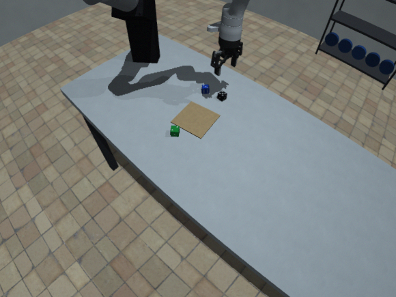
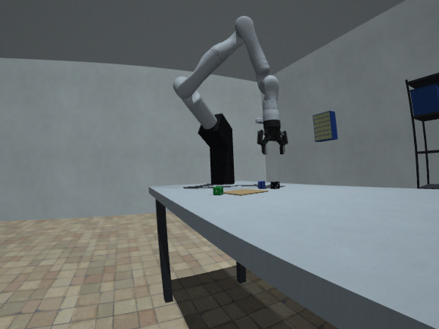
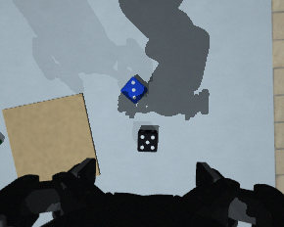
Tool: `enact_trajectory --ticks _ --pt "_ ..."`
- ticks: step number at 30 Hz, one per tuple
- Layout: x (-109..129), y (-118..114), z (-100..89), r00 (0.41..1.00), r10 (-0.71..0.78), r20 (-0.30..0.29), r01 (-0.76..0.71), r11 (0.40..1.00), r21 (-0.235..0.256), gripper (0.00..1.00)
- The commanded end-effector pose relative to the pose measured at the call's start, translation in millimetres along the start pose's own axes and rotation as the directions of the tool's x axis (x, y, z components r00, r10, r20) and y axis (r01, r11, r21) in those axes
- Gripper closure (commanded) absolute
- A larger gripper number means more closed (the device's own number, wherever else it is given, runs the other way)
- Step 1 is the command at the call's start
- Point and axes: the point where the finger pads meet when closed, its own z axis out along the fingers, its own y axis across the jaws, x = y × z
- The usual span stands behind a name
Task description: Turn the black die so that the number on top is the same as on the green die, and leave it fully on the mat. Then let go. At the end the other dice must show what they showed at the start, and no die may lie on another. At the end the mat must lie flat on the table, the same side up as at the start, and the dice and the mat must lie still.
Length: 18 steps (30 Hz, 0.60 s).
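Note:
The black die (image 1: 222,95) lies on the grey table beside the tan mat (image 1: 195,119), off the mat; in the wrist view (image 3: 147,140) its top shows five pips. The green die (image 1: 175,130) lies on the table at the mat's near left corner, and its top is too small to read. My gripper (image 1: 225,64) is open and empty, well above the table over the black die; it also shows in the exterior view (image 2: 272,147). The mat (image 3: 49,134) lies flat.
A blue die (image 1: 205,89) lies on the table just left of the black die and shows three pips in the wrist view (image 3: 133,90). The black arm base (image 1: 140,24) stands at the table's far end. A shelf (image 1: 362,31) stands off the table at right.

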Motion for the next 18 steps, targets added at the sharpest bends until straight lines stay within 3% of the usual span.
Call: enact_trajectory --ticks 1,18 --pt "-0.3 0.6 -0.6 1.000 0.000 0.001 0.000 1.000 -0.001 0.00" --pt "2.1 -2.0 1.6 0.994 0.111 -0.006 -0.111 0.994 0.008 0.00"
